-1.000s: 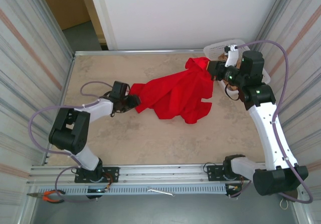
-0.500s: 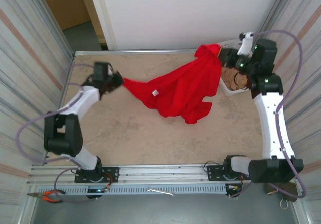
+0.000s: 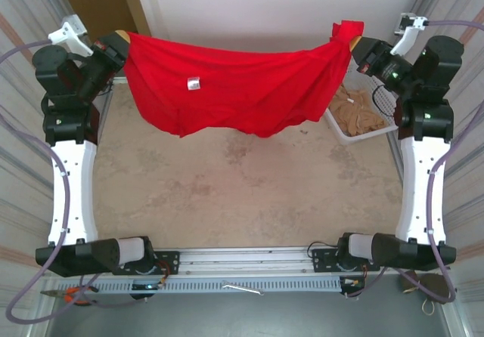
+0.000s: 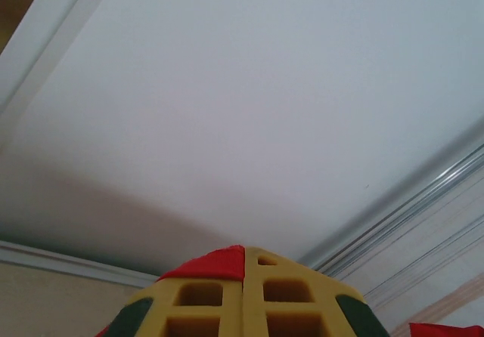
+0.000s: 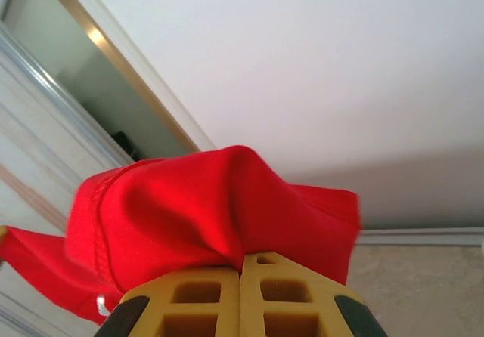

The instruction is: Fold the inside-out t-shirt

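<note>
Red cotton spans the far end of the cell: the inside-out t-shirt (image 3: 234,88) hangs like washing on a line, strung between the two raised arms above the mottled beige table (image 3: 227,201). The left gripper (image 3: 121,46) pinches one upper corner at the far left. The right gripper (image 3: 355,44) pinches the opposite end at the far right, where a bunch of fabric pokes up past the jaws. Between them the top edge dips a little in the middle, and the lower edge droops in loose, uneven folds. A small white-and-dark label (image 3: 193,85) shows on the cloth left of centre. From the left wrist camera the yellow fingers (image 4: 204,295) are pressed together, with a sliver of red cloth caught at their tip, so those jaws are closed on the shirt. From the right wrist camera the yellow fingers (image 5: 197,299) are likewise shut tight, and a thick wad of stitched red hem bulges out above them. Below the right gripper, in the far right corner of the table, sits a white mesh basket (image 3: 368,131) holding crumpled tan cloth (image 3: 359,109). Orange-handled pliers (image 3: 72,295) lie on the rail by the base of the left arm.
</note>
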Controlling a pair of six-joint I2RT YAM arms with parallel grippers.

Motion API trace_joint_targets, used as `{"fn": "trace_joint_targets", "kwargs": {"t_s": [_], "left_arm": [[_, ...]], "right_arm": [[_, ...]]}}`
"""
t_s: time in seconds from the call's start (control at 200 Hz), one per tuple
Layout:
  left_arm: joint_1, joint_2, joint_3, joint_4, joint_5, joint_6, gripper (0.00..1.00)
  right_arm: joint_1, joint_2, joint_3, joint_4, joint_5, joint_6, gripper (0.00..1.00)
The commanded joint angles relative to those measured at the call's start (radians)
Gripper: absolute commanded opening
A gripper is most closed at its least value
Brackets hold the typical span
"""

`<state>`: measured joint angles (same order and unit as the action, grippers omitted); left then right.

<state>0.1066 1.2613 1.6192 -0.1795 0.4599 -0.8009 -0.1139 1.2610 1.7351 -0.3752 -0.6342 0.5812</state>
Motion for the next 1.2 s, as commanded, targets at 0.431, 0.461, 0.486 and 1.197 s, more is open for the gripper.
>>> {"fn": "trace_joint_targets", "kwargs": {"t_s": [0.431,0.461,0.486,1.197], "left_arm": [[-0.016,-0.069,-0.336,-0.038,0.057,-0.081,0.00],[-0.034,-0.046,-0.355,-0.035,0.051,-0.070,0.00],[-0.052,-0.023,-0.369,-0.035,0.043,-0.055,0.00],[-0.256,0.471,-0.438,0.011,-0.051,0.205,0.56]], "right_arm": [[0.007,-0.166,-0.258,0.096,-0.045,0.095,0.00],[0.013,-0.158,-0.292,0.095,-0.031,0.076,0.00],[0.018,-0.147,-0.319,0.094,-0.018,0.059,0.00],[0.114,0.082,-0.577,0.121,0.165,-0.147,0.00]]}}
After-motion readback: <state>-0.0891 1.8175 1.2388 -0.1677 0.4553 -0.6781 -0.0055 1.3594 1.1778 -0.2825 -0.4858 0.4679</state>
